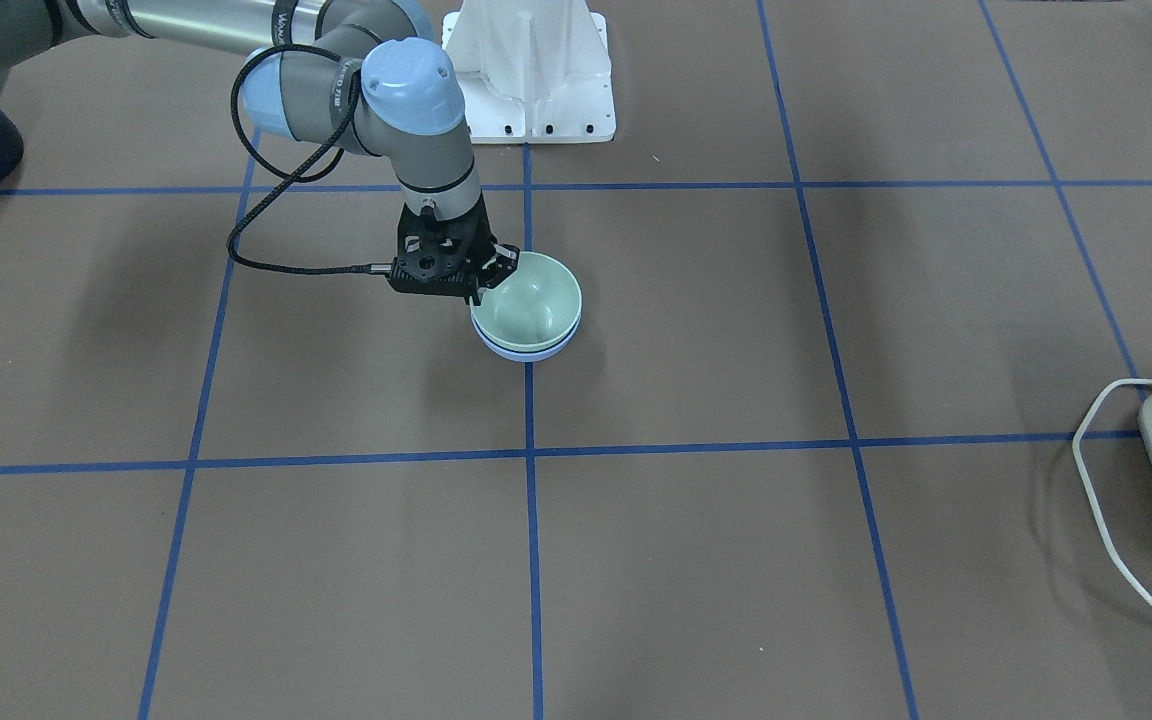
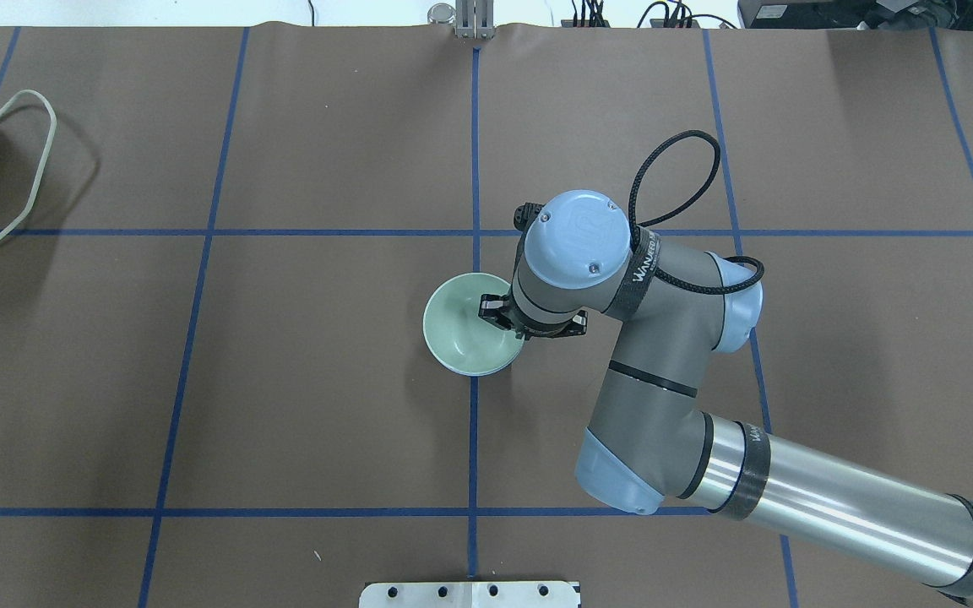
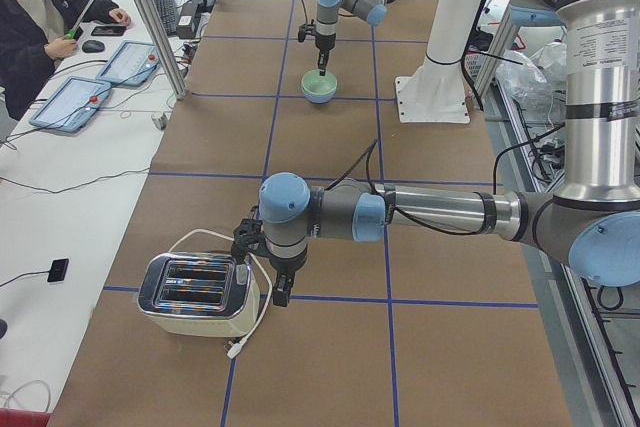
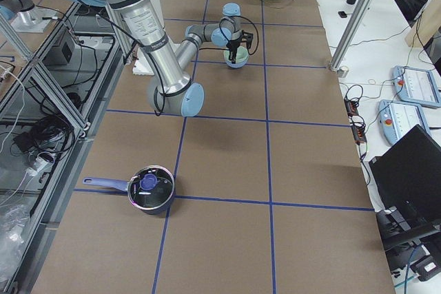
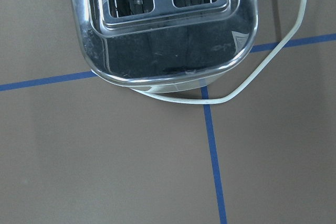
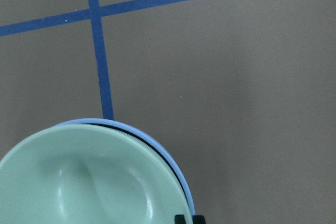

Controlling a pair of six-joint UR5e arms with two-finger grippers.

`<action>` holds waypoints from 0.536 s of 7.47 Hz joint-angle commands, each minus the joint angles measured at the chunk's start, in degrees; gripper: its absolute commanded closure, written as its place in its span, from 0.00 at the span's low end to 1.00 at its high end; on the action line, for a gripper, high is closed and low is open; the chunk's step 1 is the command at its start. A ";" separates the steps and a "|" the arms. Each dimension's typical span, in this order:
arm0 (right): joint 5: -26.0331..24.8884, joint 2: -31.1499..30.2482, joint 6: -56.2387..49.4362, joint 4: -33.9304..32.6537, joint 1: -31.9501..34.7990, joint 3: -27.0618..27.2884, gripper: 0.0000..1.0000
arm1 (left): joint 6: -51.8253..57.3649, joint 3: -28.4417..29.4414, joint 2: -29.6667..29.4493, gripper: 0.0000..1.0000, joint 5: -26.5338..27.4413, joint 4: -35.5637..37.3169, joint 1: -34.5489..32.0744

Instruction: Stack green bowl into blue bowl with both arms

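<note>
The green bowl (image 1: 536,295) sits nested inside the blue bowl (image 1: 526,351) near the table's middle; only the blue bowl's rim shows below it. My right gripper (image 1: 484,290) points down at the rim on the right side. In the right wrist view its fingertips (image 6: 180,218) straddle the rims of the green bowl (image 6: 79,182) and the blue bowl (image 6: 157,142) with a narrow gap, shut on the rim. My left gripper (image 3: 282,292) hangs next to a toaster far from the bowls; I cannot tell whether it is open or shut.
A chrome toaster (image 5: 163,24) with a white cord (image 1: 1096,470) stands at the table's left end. A dark pot with a lid (image 4: 151,187) sits at the right end. The white metal stand (image 1: 536,70) is at the robot's side.
</note>
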 commanded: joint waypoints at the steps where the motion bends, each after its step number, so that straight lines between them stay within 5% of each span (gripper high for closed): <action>1: -1.49 0.01 0.13 0.62 0.00 -0.03 0.11 | 0.00 0.02 0.00 0.02 0.12 0.04 0.00; 2: -4.03 0.10 0.31 0.62 -0.18 -0.03 0.00 | 0.00 0.02 0.00 0.02 0.12 0.04 0.00; 4: -3.45 0.53 -0.13 0.53 2.09 1.36 0.00 | 0.00 0.11 0.00 0.02 0.12 0.04 0.09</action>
